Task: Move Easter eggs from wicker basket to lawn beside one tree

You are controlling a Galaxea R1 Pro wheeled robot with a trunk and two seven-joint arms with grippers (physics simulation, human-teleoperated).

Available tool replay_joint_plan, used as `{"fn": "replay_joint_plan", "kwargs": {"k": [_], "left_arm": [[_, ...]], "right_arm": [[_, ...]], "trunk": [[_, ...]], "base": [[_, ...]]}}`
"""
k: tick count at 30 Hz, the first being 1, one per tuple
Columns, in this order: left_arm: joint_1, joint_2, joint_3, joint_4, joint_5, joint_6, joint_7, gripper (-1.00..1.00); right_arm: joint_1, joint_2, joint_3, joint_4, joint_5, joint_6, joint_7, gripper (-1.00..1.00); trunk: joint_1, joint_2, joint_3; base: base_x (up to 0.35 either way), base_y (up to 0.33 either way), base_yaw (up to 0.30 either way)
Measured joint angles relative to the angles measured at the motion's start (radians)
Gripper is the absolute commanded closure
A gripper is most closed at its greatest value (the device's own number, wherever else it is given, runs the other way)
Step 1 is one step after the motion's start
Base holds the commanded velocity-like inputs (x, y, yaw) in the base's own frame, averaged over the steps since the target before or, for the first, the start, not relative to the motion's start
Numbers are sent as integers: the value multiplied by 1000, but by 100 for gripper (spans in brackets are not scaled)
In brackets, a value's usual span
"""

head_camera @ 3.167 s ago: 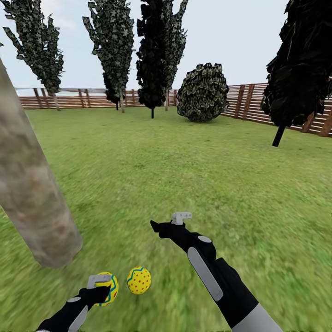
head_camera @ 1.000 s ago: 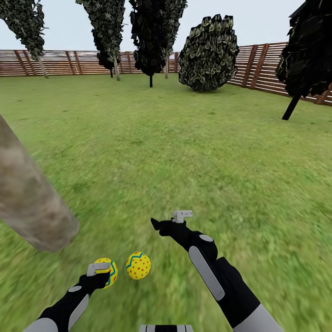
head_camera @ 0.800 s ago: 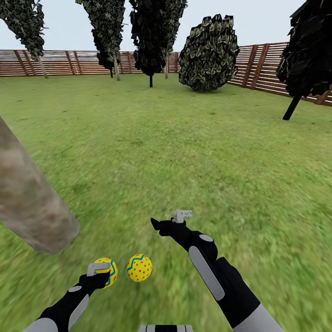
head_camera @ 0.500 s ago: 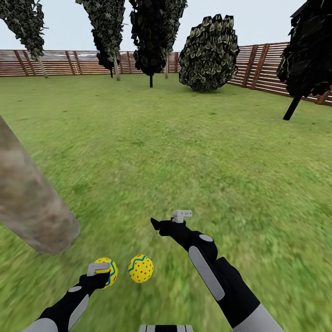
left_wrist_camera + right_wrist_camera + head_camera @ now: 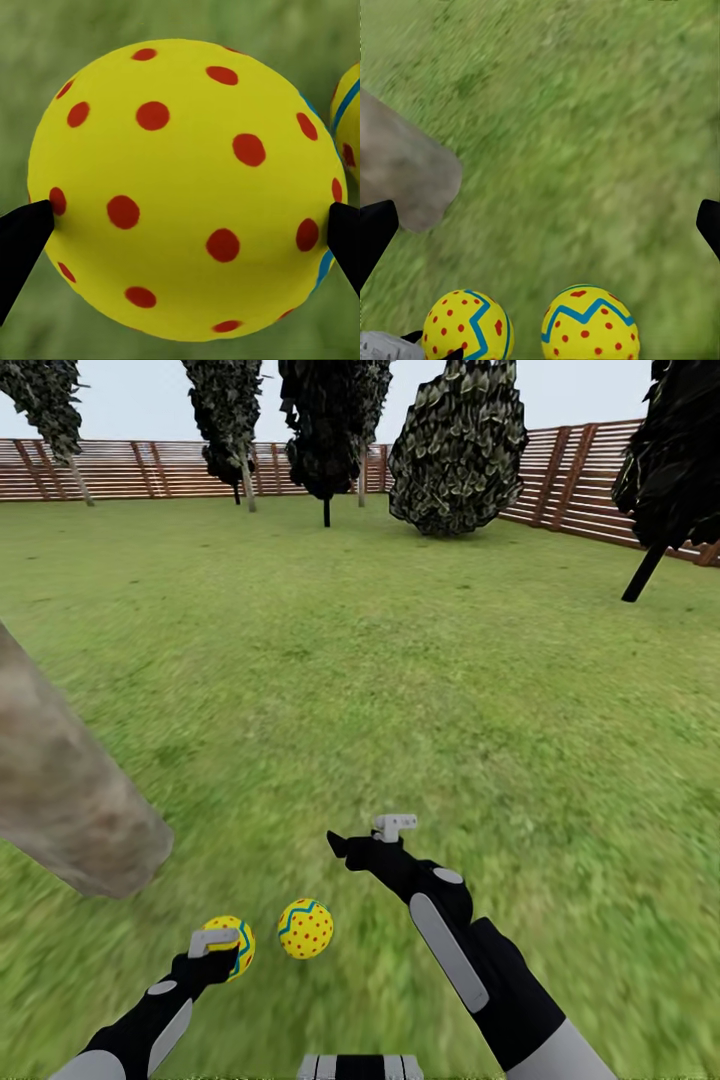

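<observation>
While my black left gripper hung low over the patchy green lawn, its two dark fingertips were pressed against opposite sides of a small yellow egg painted with red dots and a blue zigzag stripe, clenched on it. A second yellow dotted egg with the same blue zigzag lay on the grass just beside the held one, apart from it by a narrow gap, and both showed side by side under my right wrist camera. My right gripper hovered a little ahead of that second egg with its jaws spread wide and nothing between them. To my left, near both eggs, the thick mottled grey-tan trunk of the tree met the ground. Far across the grass stood dark narrow columnar trees, a rounded leafy bush and the brown horizontal-slat wooden fence.
</observation>
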State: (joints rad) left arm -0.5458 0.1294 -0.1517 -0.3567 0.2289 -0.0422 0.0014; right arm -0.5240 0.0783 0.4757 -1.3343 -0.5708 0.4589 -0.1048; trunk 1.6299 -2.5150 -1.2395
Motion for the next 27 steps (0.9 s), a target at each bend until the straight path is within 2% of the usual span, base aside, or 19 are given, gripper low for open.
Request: {"fn": "replay_joint_plan", "kwargs": {"k": [5, 18, 27], "left_arm": [[0, -1, -1, 3, 0, -29, -2, 100], [-3, 0, 0, -15, 0, -33, 3, 100], [-3, 0, -1, -79, -2, -32, 3, 100]], "right_arm": [[6, -5, -6, -45, 0, 1, 1, -100], [8, -6, -1, -50, 1, 3, -1, -100], [8, -6, -4, -51, 2, 2, 3, -100]], "trunk": [[2, -1, -19], [8, -4, -70], [12, -6, -101]], "base": [[0, 0, 0], [0, 0, 0], [0, 0, 0]]}}
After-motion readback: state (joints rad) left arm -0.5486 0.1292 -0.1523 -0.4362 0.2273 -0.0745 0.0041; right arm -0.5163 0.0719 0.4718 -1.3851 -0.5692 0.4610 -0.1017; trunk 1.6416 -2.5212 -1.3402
